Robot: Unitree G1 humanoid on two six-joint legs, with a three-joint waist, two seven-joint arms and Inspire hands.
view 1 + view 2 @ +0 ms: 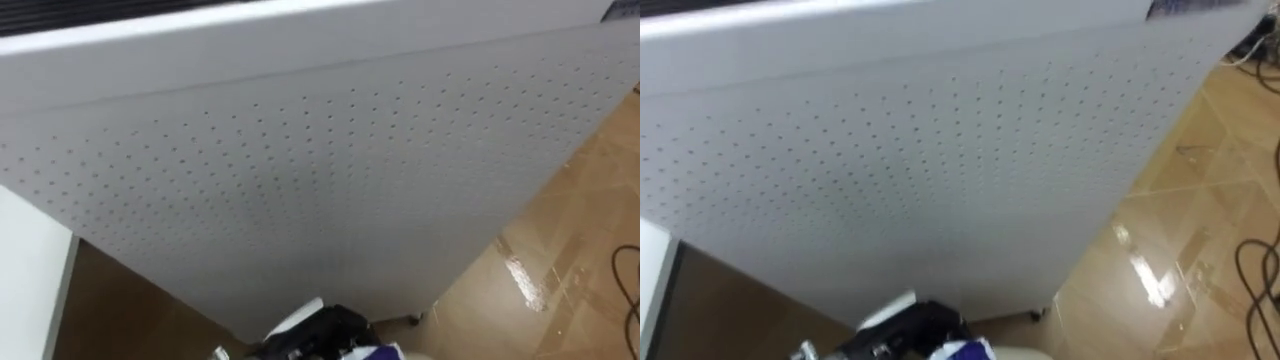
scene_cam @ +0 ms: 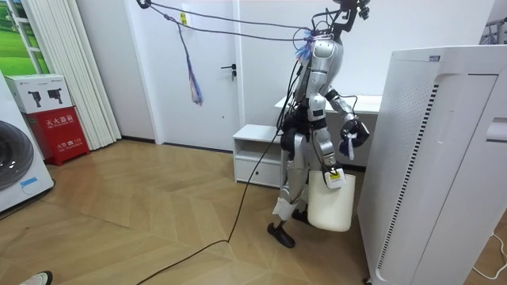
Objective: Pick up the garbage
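Purple-white scrap (image 1: 378,352), perhaps garbage, just beside the dark hand (image 1: 318,330)

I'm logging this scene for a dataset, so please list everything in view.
appliance: one, white, tall with a perforated side, directly before the robot
bin: one, white, low at the robot's side
blue thing: one, small, by the raised hand
cabinet: one, white, low, behind the robot
washing machine: one, white, room view's left edge
white box: one, atop the red box
red box: one, beside the curtain
curtain: one, pale, room view's left
door: one, white, closed
floor: wooden
left hand: dark, raised towards the appliance
right hand: low, at the bin's top
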